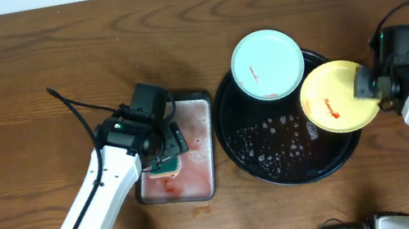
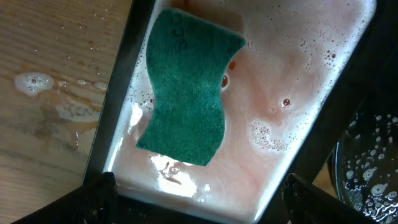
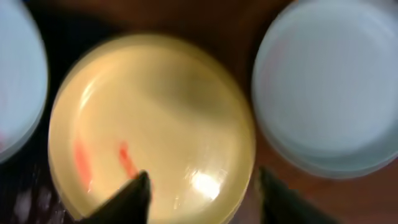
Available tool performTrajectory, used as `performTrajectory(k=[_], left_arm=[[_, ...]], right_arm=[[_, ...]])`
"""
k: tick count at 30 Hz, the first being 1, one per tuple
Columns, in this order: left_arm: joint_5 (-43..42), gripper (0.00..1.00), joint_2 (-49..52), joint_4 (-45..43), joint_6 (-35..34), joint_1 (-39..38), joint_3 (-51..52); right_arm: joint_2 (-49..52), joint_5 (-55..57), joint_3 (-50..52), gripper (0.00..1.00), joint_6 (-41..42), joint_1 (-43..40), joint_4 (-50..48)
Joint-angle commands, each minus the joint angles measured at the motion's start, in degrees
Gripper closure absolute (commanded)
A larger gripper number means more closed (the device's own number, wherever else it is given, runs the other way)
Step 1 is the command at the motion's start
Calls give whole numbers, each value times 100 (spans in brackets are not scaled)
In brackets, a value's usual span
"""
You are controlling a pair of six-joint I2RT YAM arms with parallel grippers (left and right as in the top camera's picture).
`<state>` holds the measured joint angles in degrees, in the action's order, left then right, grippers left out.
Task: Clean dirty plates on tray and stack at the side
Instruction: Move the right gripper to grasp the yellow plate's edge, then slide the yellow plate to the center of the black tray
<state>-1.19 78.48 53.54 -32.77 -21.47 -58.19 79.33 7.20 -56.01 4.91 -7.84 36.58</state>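
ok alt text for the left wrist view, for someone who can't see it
A wavy teal sponge lies in pinkish, foamy water in a rectangular black pan. The left end effector is open, its dark fingers at the bottom corners; wet brown wood tabletop shows at left.

**Overhead view:** bright, even, diffuse light from above; sharp across the frame. Soft, short shadows lie beside the left arm (image 1: 94,199) on the counter (image 1: 29,60). The pale band along the top edge is washed out. The glossy tray (image 1: 328,156) carries speckled highlights, lower middle.

**Left wrist view:** sharp. White glare on the wet floor of the pan (image 2: 292,81), lower centre; lower corners dark.

**Right wrist view:** dim, warm, soft throughout, perhaps motion blur. One glare spot on the yellow plate (image 3: 155,118), lower centre; upper edge near black.
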Motion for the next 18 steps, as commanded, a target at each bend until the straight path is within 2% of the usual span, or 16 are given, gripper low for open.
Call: performTrajectory(k=[1, 6, 12, 13, 14, 16, 18], left_arm=[[22, 14, -57, 13, 17, 24, 7], [22, 14, -57, 13, 17, 24, 7], [22, 14, -57, 13, 17, 24, 7], [22, 14, -57, 13, 17, 24, 7], [22, 15, -57, 13, 17, 24, 7], [22, 14, -57, 13, 17, 24, 7], [22, 14, -57, 13, 17, 24, 7]], right_arm=[[151, 415, 208, 44, -437, -155, -507], [581, 417, 415, 47, -1010, -374, -992], [1266, 278, 428, 55, -966, -743, -1051], [1322, 205, 428, 61, -966, -780, -1045], [1370, 22, 428, 79, -966, -824, -1021], [1368, -184, 428, 99, -964, -837, -986], [1303, -378, 426, 99, -964, -835, -883]])
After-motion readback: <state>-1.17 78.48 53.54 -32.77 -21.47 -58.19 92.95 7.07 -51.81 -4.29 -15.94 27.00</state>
